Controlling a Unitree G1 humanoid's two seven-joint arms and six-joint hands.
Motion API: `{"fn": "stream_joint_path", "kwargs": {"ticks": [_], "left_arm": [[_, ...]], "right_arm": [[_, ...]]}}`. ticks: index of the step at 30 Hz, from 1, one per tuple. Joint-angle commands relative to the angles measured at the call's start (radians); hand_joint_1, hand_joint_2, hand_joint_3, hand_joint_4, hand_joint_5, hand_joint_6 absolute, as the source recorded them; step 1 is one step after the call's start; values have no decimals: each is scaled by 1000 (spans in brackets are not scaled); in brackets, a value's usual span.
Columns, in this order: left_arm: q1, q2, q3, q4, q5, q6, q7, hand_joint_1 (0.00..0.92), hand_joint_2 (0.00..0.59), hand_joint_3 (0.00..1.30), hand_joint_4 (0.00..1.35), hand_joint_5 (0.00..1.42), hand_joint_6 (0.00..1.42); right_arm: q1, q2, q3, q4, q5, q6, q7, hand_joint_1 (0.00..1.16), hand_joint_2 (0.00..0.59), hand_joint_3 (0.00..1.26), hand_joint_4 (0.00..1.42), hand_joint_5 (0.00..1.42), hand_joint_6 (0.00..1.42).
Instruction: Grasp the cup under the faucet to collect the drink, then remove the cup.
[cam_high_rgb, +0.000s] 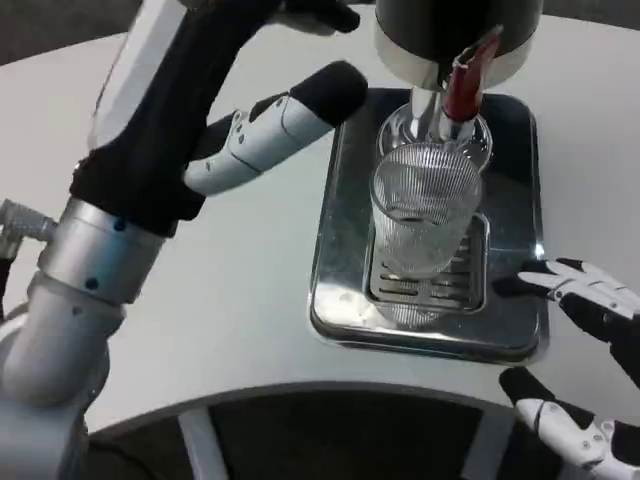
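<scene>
Standing upright on drip tray, ribbed clear cup, under faucet

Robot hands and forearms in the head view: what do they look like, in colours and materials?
The left forearm is a silver metal cylinder, with a black cuff above it. The left robot hand has a white back and white fingers tipped in black. The right robot hand shows white fingers with black tips.

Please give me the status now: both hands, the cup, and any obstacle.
Left hand open, raised left of cup. Right hand open, at tray edge. Cup upright on tray under faucet, not held. Nothing in the way.
</scene>
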Motion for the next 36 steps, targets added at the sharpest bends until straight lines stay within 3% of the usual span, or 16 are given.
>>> {"fn": "stream_joint_path", "kwargs": {"ticks": [1,7,18,28,36], "left_arm": [[-85,0,2,-25,-104,108,-81,0,90,300,310,406,431],[-192,3,-17,22,-181,225,-180,0,82,226,206,303,343],[-310,-16,-56,112,-264,367,-324,0,75,135,143,235,247],[-339,-65,-98,203,-267,371,-384,0,70,111,89,209,228],[-338,-78,-111,258,-245,346,-390,0,70,111,89,206,224]], "right_arm": [[-10,22,36,-27,-22,23,-7,453,428,243,119,62,63],[-19,36,68,-43,-49,39,-5,453,428,239,119,62,64],[-1,44,69,-56,-53,35,-8,453,428,238,119,62,65],[16,46,54,-54,-41,22,-11,453,428,238,119,62,65],[20,41,43,-50,-30,19,-6,453,428,238,119,62,65]]}}
